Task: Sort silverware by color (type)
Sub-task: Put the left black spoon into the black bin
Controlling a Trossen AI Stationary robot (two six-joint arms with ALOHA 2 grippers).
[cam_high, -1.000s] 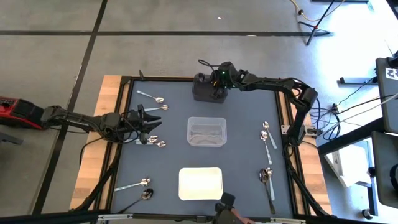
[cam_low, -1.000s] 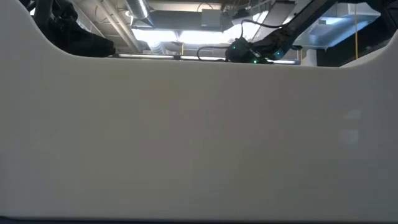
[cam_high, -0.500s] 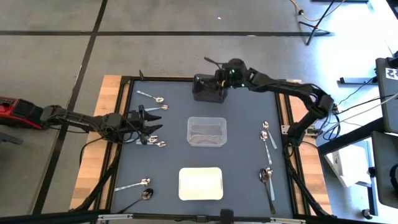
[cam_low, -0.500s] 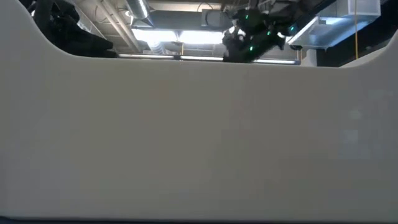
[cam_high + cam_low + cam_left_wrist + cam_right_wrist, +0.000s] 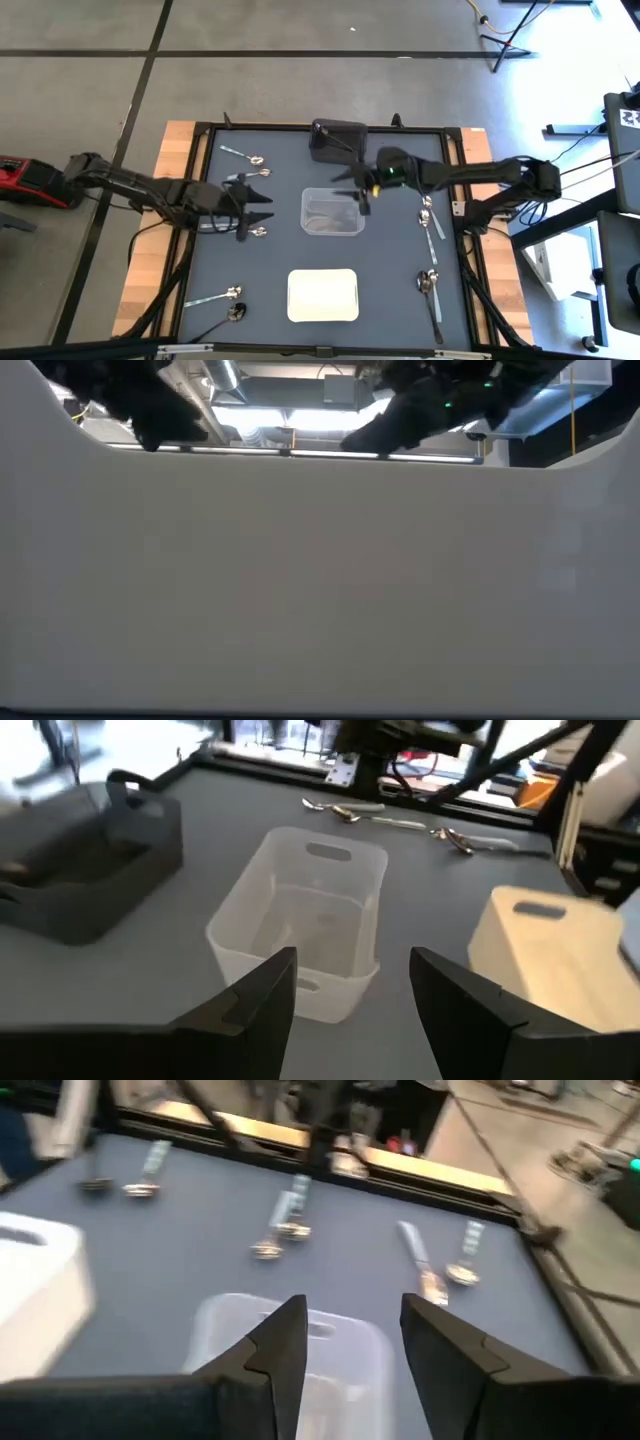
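a dark mat (image 5: 390, 270) covers the table, seen from above. three trays sit down its middle: a black tray (image 5: 337, 138) at the far edge, a clear tray (image 5: 331, 212) in the centre, a white tray (image 5: 322, 295) at the near edge. the spoons lie scattered on both sides, with a dark one already in the black tray: on the left, one near the far corner (image 5: 243, 155), one just below it (image 5: 255, 174), a pair beside the left arm (image 5: 255, 230), and two near the front, one shiny (image 5: 215, 296) and one dark (image 5: 225, 317); on the right, about three by the mat's edge (image 5: 430, 218) and about three lower down (image 5: 430, 290), roughly a dozen in all. the left gripper (image 5: 262, 204) hovers just above the pair, fingers spread wide and empty. the right gripper (image 5: 352, 186) hangs over the clear tray's far right corner, fingers parted and empty. this looks like an early stage; the next move likely calls for an arm to drop onto a spoon and pinch its thin handle.
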